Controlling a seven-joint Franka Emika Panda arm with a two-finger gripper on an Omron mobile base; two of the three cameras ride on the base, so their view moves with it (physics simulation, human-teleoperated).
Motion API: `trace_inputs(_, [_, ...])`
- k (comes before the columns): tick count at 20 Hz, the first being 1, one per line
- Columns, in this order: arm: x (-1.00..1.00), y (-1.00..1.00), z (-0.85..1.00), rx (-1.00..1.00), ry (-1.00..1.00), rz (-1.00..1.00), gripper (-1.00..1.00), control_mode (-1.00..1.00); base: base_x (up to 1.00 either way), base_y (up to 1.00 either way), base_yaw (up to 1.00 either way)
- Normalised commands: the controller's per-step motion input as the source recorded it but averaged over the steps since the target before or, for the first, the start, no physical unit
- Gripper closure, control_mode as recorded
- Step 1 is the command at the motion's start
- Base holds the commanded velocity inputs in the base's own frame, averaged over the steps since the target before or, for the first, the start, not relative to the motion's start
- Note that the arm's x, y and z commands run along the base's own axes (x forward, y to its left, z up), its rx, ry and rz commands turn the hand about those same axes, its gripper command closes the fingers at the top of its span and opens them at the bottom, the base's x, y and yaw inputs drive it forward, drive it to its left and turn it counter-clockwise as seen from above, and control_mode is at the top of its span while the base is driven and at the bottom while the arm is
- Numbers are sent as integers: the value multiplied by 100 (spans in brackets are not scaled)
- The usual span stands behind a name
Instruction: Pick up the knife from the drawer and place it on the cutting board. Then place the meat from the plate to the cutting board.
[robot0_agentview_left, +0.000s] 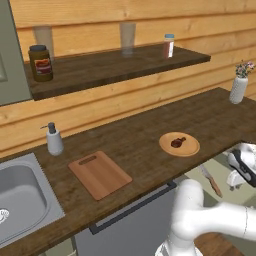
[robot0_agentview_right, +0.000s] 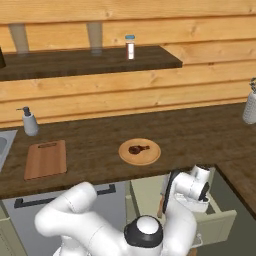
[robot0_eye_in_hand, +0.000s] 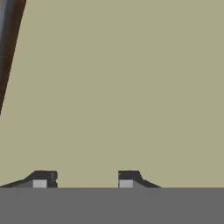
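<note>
Knife (robot0_agentview_left: 212, 181) lying in the open drawer (robot0_agentview_right: 220, 217), beside the hand, not gripped | gripper (robot0_eye_in_hand: 83, 179) showing a gap between its tips, nothing between them | advice: centring over the brown handle before closing | cutting board (robot0_agentview_left: 100, 174) waiting on the counter.

Pale horizontal wood-plank wall (robot0_agentview_left: 125, 15) — dark wooden shelf (robot0_agentview_left: 115, 67) above a dark wooden counter (robot0_agentview_left: 150, 135) — steel sink (robot0_agentview_left: 20, 195) at left
</note>
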Motion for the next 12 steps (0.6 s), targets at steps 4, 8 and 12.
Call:
trace_inputs(4, [-15, -7, 19, 6, -4, -5, -100, -100, 0, 0, 0])
trace_inputs(8, [0, 0, 99, 9, -12, -1, -100, -100, 0, 0, 0])
trace_inputs(12, [10, 3, 100, 12, -4, 0, -100, -100, 0, 0, 0])
